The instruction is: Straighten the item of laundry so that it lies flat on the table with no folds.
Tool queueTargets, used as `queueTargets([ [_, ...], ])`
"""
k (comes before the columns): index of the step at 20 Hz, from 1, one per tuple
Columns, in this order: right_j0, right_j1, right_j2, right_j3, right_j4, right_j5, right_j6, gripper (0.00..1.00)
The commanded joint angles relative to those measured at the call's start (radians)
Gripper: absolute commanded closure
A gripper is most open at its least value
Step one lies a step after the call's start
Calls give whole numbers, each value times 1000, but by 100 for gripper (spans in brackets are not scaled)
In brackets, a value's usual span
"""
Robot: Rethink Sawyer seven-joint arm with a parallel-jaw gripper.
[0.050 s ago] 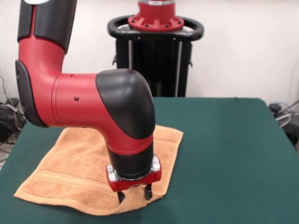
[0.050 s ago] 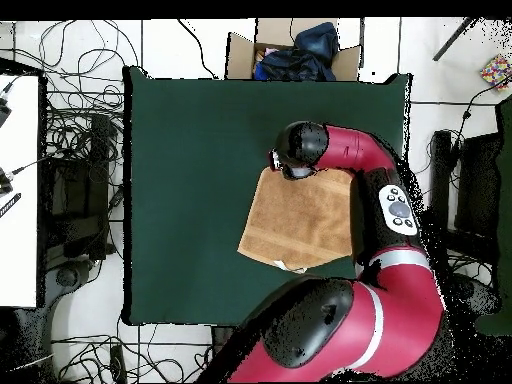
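The towel (image 1: pixel 81 172) is orange-tan terry cloth with a woven band running near one border. It lies on the table (image 1: pixel 224 154), spread fairly wide, but with a raised ridge at the corner under the pincer and a small flap turned over on the opposite border, seen from overhead. In the overhead view it sits in the right half of the green top, nearer the table's right edge than its left and about midway between the top and bottom edges.

The gripper (image 1: pixel 134 194) stands at the towel's corner with two dark fingertips (image 1: pixel 148 192) pressed down into the cloth, a little fold of towel rising between them. The tips stand slightly apart with cloth in the gap; whether they actually clamp it cannot be told.

No writing or label can be read on anything.

The red and black arm (image 2: pixel 385 215) reaches over the table's right edge and hides part of the towel in both views. Beyond the table's top edge in the overhead view sits an open cardboard box (image 2: pixel 292 52) holding dark blue fabric. Tangled cables (image 2: pixel 80 120) lie on the floor off the left edge, beside a white surface (image 2: pixel 18 190).
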Motion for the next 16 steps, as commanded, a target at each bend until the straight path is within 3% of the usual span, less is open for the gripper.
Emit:
queueTargets([
  [1,-4,-44,69,159,-23,152,-207,0],
  [16,-44,-38,102,117,-35,221,-242,0],
])
